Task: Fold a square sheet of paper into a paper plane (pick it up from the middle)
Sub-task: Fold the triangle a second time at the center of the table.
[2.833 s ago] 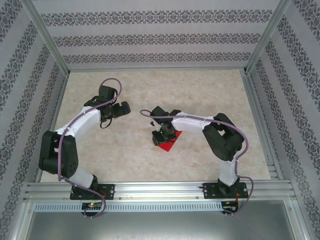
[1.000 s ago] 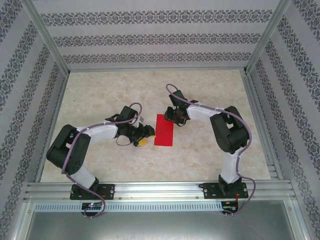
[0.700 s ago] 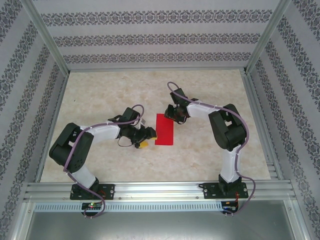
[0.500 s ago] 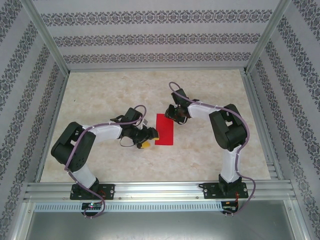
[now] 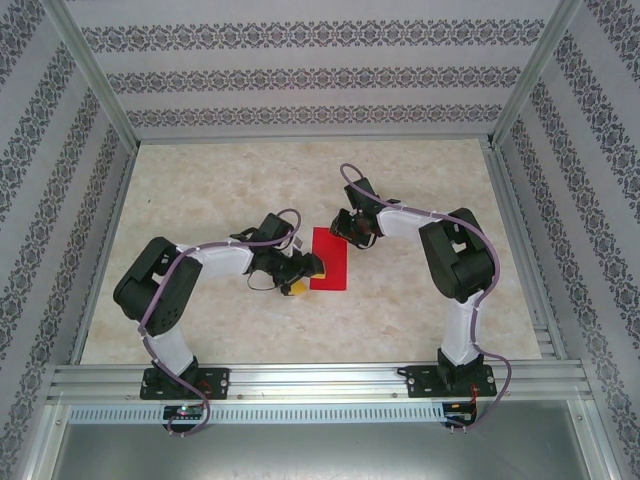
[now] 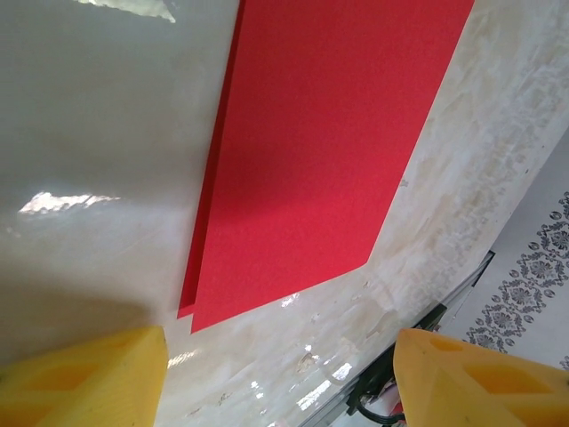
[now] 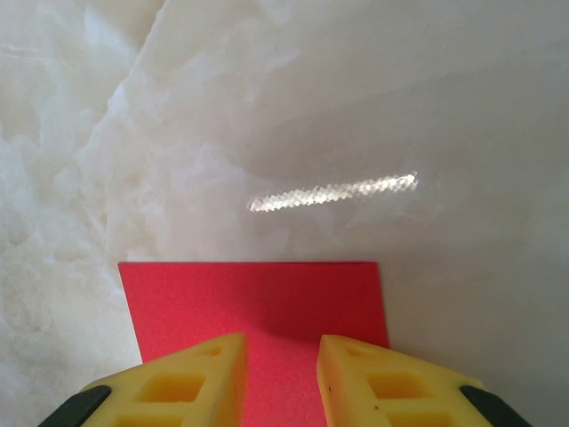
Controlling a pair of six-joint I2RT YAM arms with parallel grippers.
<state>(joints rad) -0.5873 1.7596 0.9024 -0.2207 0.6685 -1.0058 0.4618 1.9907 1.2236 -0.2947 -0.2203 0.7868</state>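
Note:
The square sheet of paper point(image 5: 329, 259) lies flat on the table as a red rectangle, folded in two. In the left wrist view the sheet point(image 6: 320, 151) shows two layers, the lower one peeking out along its left edge. My left gripper point(image 5: 307, 276) sits low at the sheet's near left corner, wide open, with bare table between its yellow fingers point(image 6: 80, 378). My right gripper point(image 5: 347, 233) is at the sheet's far end. Its fingertips point(image 7: 191, 374) stand a little apart over the red paper point(image 7: 258, 298), with nothing between them.
The marble-patterned table point(image 5: 200, 180) is walled by patterned panels on three sides. An aluminium rail point(image 5: 320, 380) with both arm bases runs along the near edge.
My left arm has reached right, bringing its open gripper up to the sheet's near left corner. The right gripper has moved to the far end, and the sheet has shifted and turned.

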